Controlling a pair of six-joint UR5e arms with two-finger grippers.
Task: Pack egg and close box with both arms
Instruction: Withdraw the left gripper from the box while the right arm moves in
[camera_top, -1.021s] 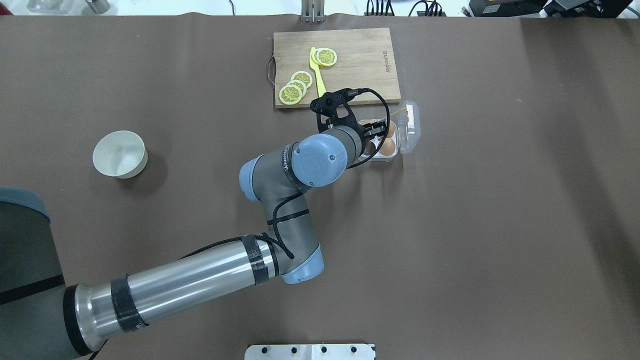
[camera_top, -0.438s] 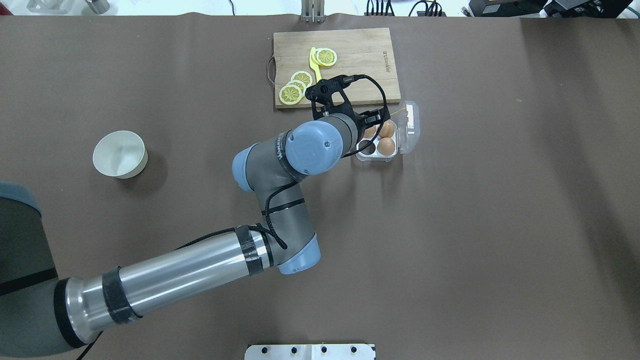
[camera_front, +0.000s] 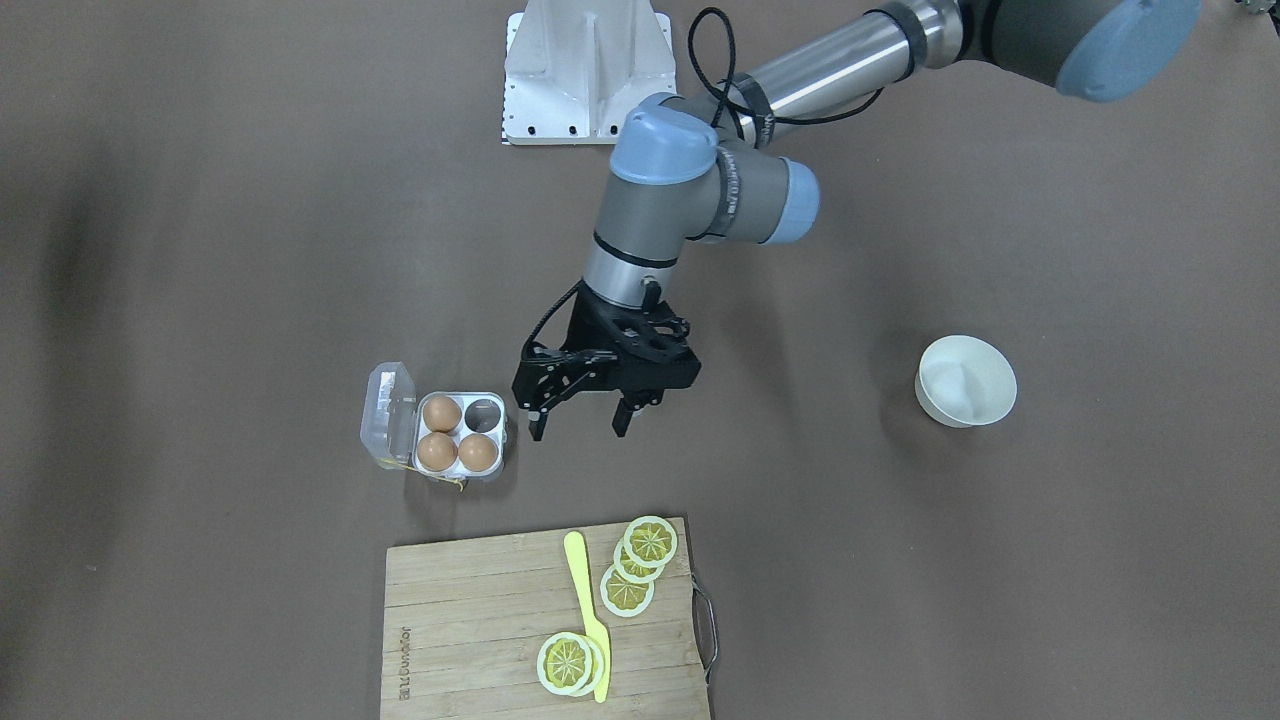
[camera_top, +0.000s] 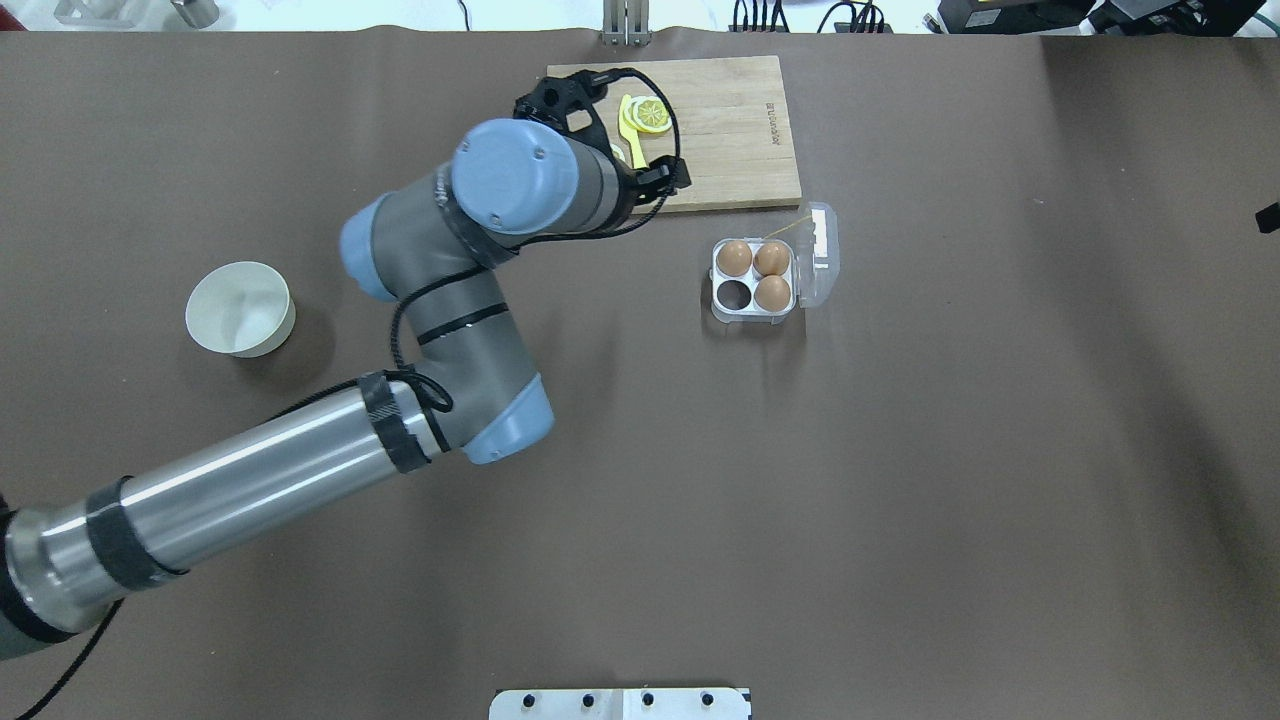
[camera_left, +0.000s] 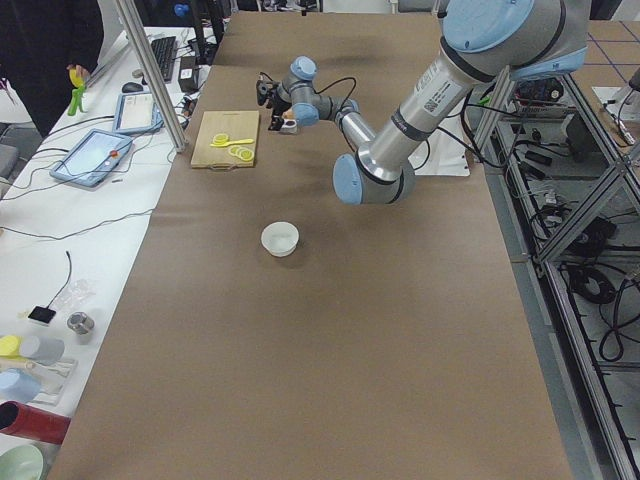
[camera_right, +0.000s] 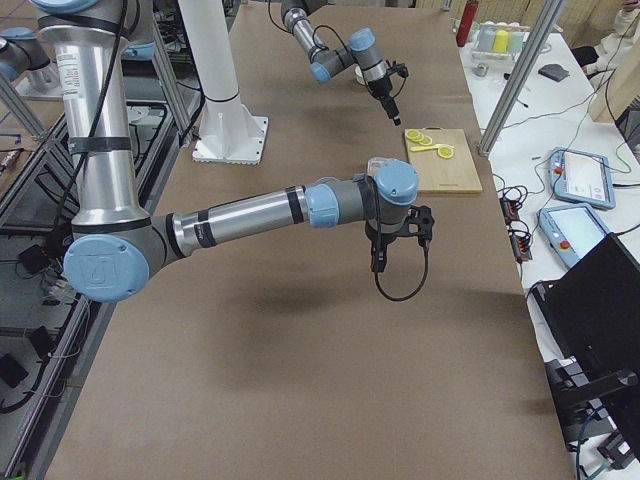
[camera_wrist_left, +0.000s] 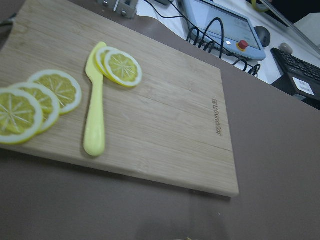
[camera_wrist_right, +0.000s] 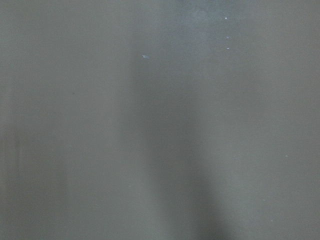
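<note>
The box (camera_top: 755, 312) is a grey-white four-cell carton on the table, its clear lid (camera_top: 822, 255) open to the right. It holds three brown eggs, so I cannot tell which is the task's egg: far left (camera_top: 735, 258), far right (camera_top: 771, 257), near right (camera_top: 772, 292). The near left cell (camera_top: 733, 293) is empty. The front view shows the box (camera_front: 455, 478) too. My left gripper (camera_front: 578, 425) is open and empty, apart from the box on its right, near the board's front edge (camera_top: 665, 180). My right gripper (camera_right: 380, 262) hangs high over bare table; it is open and empty.
A wooden cutting board (camera_top: 730, 120) with lemon slices (camera_top: 650, 113) and a yellow knife (camera_wrist_left: 95, 115) lies behind the box. A round white bowl (camera_top: 240, 308) stands at the left. A white metal base (camera_top: 620, 703) sits at the near edge.
My left gripper has drawn back from over the box, moving left and away to the cutting board's front edge. All three eggs in the box now show uncovered.
</note>
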